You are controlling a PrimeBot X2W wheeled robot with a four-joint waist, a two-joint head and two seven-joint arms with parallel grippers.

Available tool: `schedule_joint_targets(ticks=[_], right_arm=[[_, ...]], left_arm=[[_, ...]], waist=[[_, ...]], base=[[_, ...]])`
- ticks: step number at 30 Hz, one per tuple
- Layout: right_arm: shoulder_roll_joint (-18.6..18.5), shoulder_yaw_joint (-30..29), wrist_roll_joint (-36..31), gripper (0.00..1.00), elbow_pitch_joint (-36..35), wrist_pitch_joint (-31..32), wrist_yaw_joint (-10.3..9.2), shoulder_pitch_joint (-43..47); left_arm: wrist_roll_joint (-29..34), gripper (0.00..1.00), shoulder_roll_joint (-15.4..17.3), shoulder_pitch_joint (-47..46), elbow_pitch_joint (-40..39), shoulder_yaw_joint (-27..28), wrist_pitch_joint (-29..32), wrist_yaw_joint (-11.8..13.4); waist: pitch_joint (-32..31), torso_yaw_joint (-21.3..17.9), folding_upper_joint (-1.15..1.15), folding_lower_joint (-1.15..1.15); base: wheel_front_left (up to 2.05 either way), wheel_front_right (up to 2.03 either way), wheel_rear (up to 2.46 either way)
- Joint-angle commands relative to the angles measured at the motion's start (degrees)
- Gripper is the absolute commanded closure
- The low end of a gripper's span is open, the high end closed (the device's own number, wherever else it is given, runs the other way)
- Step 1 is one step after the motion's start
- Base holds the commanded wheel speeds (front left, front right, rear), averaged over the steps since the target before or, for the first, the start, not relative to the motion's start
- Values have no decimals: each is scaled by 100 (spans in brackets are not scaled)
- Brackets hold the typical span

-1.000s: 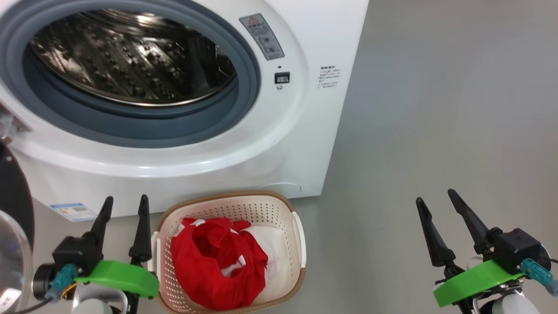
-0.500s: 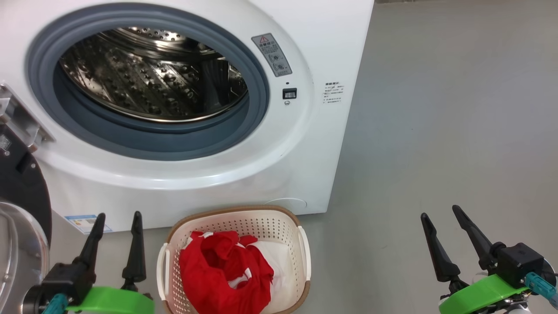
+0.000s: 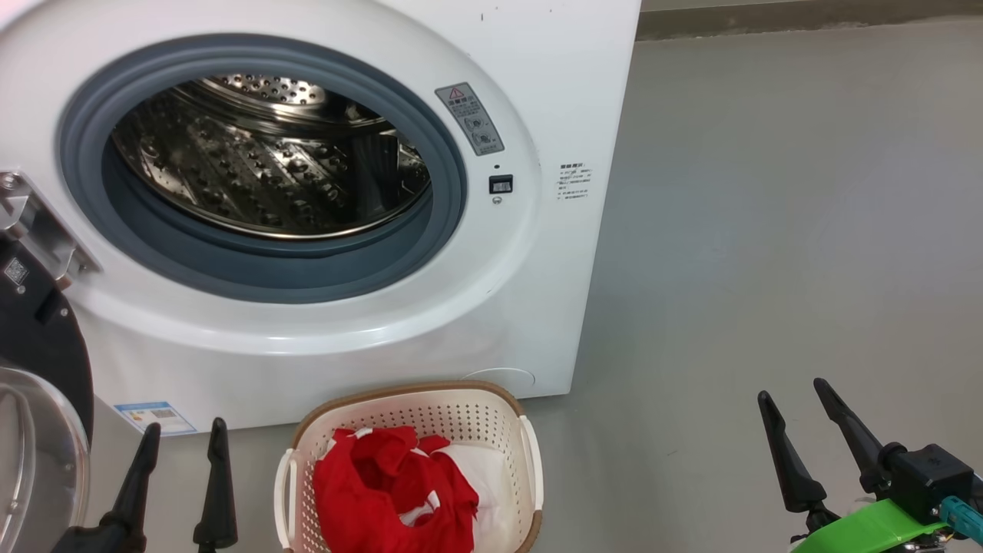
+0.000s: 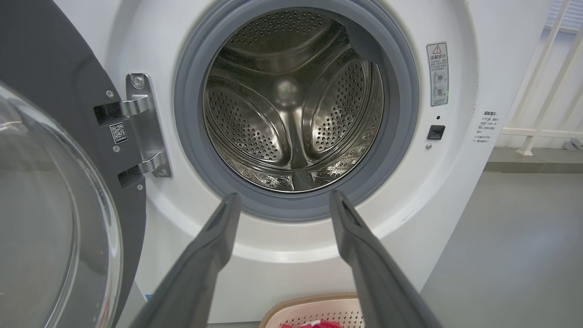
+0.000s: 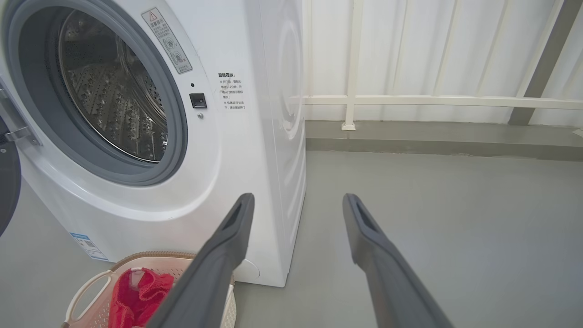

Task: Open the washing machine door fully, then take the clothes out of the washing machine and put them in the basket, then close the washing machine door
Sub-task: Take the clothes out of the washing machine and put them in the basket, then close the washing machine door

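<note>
Your left gripper (image 4: pixel 284 200) and right gripper (image 3: pixel 792 392) are standing wide apart, holding nothing; next, push the door (image 4: pixel 59 82) shut slowly.

Left pincer (image 4: pixel 284 195) fingers spread wide, gripping nothing, tips level with the lower grey gasket (image 4: pixel 191 114) of the white washing machine (image 4: pixel 455 191). Washing machine door (image 4: pixel 59 182) stands swung open at left on its metal hinge (image 4: pixel 145 127); perforated steel drum (image 4: pixel 291 100) in plain sight. At bottom edge, basket (image 4: pixel 314 303) rim, a scrap of red clothes (image 4: pixel 314 324) inside.
</note>
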Motion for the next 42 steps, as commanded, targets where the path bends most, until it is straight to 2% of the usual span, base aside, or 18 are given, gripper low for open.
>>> schedule_joint_targets(ticks=[1,25,42], right_arm=[[-108,116,68,0,-156,-28,9,14],[-55,57,42,0,-183,-28,9,-22],[-52,59,43,0,-184,-28,9,-30]], left_arm=[[-42,0,50,-56,-191,217,-69,-17],[-13,0,35,-41,-222,161,-69,-18],[10,0,34,-56,-246,120,-69,-18]], waist=[[-9,-16,0,0],[93,2,0,0],[118,14,0,0]], base=[[0,0,0],[-2,2,0],[-103,103,0]])
